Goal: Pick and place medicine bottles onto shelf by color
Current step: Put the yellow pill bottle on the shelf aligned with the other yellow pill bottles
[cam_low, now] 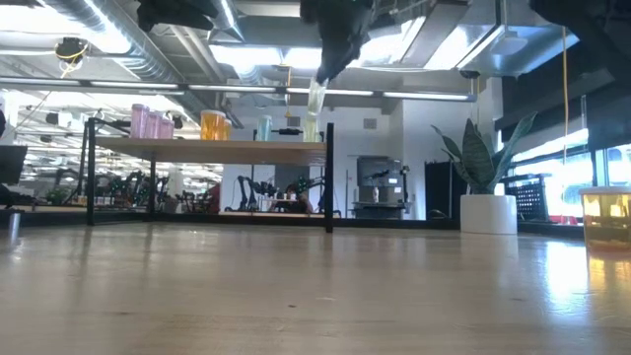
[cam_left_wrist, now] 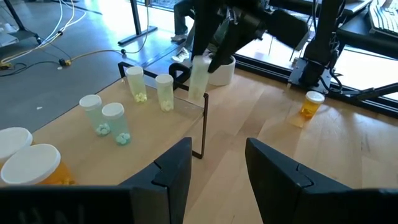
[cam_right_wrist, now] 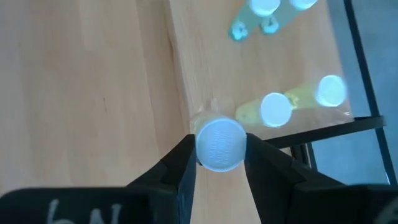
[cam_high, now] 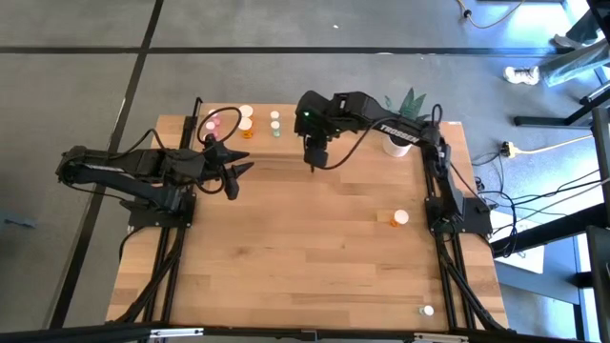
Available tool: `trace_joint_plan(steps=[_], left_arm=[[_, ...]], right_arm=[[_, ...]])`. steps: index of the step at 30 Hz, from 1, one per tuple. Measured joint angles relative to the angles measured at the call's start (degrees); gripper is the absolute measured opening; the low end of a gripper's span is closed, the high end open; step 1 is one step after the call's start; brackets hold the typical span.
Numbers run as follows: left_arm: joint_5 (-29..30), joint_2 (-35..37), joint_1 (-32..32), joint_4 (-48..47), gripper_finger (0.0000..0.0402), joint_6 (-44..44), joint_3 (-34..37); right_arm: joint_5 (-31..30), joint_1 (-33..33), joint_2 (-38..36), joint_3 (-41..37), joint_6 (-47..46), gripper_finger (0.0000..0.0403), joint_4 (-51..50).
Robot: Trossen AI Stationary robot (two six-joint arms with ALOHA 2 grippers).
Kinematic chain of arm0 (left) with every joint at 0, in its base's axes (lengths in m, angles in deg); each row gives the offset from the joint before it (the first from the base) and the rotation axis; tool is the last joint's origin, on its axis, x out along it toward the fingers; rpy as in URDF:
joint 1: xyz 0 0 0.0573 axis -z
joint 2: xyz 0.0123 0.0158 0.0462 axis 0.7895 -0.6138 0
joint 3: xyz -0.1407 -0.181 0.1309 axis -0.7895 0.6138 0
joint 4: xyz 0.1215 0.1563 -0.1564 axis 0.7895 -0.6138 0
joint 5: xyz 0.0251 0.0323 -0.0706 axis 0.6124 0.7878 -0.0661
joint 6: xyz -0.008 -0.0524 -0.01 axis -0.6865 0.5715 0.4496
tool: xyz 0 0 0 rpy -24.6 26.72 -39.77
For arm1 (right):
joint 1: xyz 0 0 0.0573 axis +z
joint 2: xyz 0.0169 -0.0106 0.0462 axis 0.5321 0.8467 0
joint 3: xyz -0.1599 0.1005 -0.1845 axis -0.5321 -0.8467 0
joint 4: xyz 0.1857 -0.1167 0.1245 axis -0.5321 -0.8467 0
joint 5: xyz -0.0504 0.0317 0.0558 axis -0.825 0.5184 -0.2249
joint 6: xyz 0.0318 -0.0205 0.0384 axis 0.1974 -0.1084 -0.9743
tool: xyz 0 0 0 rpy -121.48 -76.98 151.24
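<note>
A yellowish bottle is clamped just under its white cap between the fingers of the right gripper and is held in the air just off the shelf, at the corner post nearest the white plant pot. On the shelf, two more yellowish bottles are seen standing at that same end, with two green bottles beside them, then orange and pink ones farther along. The left gripper is held high before the shelf's front edge — its jaws apart and nothing between them. Well away from the shelf, an orange bottle stands on the table by the right arm's base. White lettering can be made out on the right arm (seemingly "TROSSEN") — no label can be read on any bottle.
</note>
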Motion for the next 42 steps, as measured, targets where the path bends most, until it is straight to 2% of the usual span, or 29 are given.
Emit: trace_joint_plan(steps=[16, 42], left_arm=[[0.0, 0.0, 0.0, -1.1, 0.0144, 0.0, 0.0], [0.0, 0.0, 0.0, -1.3, 0.0144, 0.0, 0.0]], right_arm=[[0.6, -0.7, 3.9, 0.0, 2.9, 0.0124, 0.0], [2.2, -2.2, 4.4, -0.5, 2.9, 0.0124, 0.4]])
